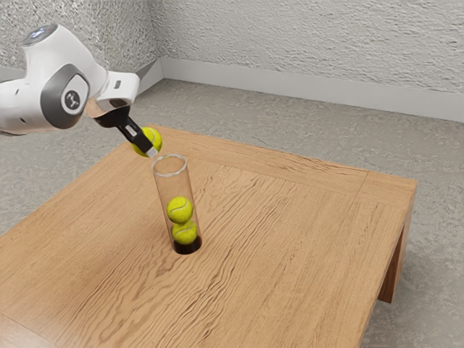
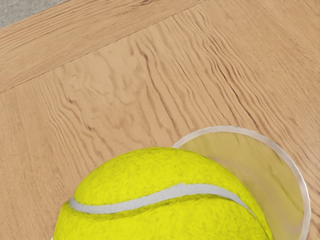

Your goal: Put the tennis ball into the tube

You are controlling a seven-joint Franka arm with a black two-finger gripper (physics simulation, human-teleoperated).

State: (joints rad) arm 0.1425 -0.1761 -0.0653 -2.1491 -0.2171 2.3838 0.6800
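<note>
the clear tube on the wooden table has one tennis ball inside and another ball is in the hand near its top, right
Not one ball inside but two: the exterior view shows a lower ball and an upper ball in the clear tube on the wooden table. Another ball is in the hand near the tube's top.

Even, bright indoor light, soft faint shadows — pale glints along the clear rim
</note>
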